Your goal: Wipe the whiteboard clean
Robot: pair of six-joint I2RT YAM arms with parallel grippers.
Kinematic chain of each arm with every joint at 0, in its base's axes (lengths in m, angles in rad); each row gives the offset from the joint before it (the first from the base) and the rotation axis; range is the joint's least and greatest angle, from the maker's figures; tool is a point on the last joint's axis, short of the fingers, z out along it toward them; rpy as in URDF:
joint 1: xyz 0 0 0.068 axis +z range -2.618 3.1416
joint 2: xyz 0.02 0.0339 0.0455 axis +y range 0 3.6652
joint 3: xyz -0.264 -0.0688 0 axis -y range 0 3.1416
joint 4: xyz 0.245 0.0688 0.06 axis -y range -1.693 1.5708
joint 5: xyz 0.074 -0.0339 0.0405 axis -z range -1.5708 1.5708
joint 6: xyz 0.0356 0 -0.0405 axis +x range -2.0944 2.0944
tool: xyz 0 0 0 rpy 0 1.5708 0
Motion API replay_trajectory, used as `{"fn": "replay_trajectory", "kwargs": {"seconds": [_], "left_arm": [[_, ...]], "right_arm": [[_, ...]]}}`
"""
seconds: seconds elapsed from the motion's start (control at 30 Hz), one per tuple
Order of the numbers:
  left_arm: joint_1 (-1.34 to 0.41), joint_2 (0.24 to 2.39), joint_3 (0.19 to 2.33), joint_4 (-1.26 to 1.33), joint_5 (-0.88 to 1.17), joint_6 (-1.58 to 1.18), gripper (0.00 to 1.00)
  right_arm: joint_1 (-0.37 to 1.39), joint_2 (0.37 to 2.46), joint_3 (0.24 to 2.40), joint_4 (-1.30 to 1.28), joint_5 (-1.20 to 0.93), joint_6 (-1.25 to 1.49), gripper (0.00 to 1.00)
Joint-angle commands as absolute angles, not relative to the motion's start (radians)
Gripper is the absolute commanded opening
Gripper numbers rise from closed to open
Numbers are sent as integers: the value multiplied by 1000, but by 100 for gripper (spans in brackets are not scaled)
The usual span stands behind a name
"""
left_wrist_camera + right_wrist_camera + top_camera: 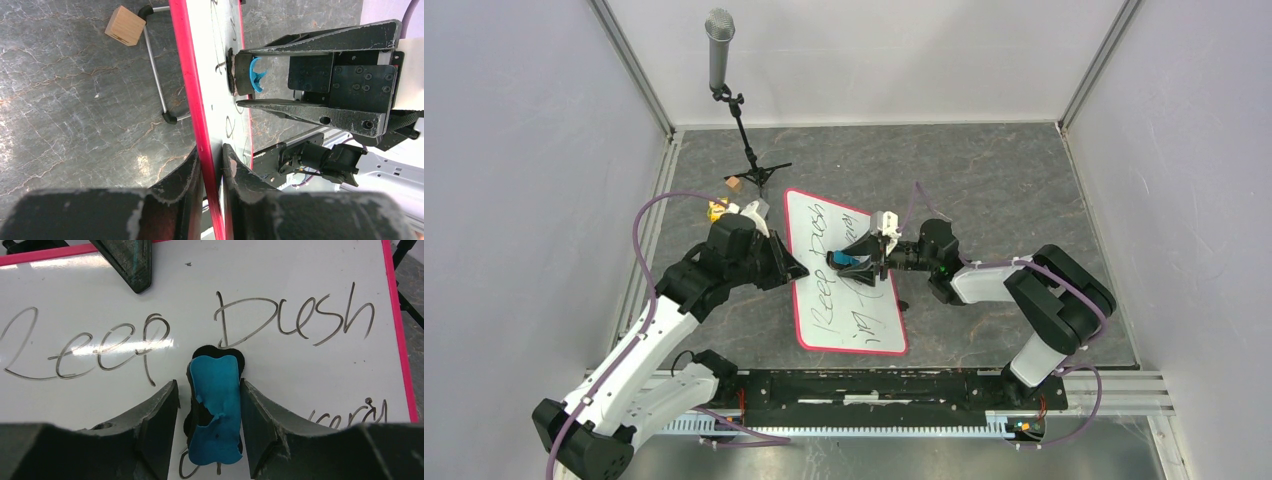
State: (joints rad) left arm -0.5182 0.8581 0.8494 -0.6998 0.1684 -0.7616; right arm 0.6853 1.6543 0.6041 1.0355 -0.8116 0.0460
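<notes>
**Item: whiteboard**. A flat white rectangular board with rounded corners and a thin pink-red rim is being held up at a tilt near the middle of the dark marbled table. It is slightly askew, with one short end facing the arm bases.

**Writing.** Black handwriting is running along the board's length. The upper line is reading "Keep Dush", though the first letter could be a K or an L. A second line is showing only in part, with a tail looking like "ery", and cannot be read whole.

**Left gripper**. Its jaws are clamping the board's left long edge, one finger on each face of the rim.

**Right gripper**. Its jaws are bracketing a blue-backed eraser, which is standing with its dark pad on the board between the two words. One finger is touching the eraser and a thin gap is showing at the other. Whether the eraser is gripped firmly cannot be told.

**Edges and room.** The board's far left corner is showing close to the feet of the microphone stand. A wooden cube is sitting just beside those feet. Bare tabletop is showing beyond the far end and to the right of the board. The near end is showing close to the base rail.
</notes>
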Motion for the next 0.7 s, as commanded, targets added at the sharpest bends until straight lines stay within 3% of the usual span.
{"fn": "replay_trajectory", "kwargs": {"seconds": [0.0, 0.27, 0.43, 0.67], "left_arm": [[-518, 859, 830, -699, 162, -752, 17], [-518, 851, 823, -687, 162, -762, 11], [-518, 842, 816, -680, 157, -771, 3], [-519, 837, 808, -676, 136, -792, 2]], "right_arm": [[682, 1661, 635, 1095, -833, 59, 51], [693, 1672, 632, 1126, -838, 94, 28], [748, 1636, 621, 1080, -799, 51, 28], [880, 1547, 603, 991, -724, -41, 25]]}}
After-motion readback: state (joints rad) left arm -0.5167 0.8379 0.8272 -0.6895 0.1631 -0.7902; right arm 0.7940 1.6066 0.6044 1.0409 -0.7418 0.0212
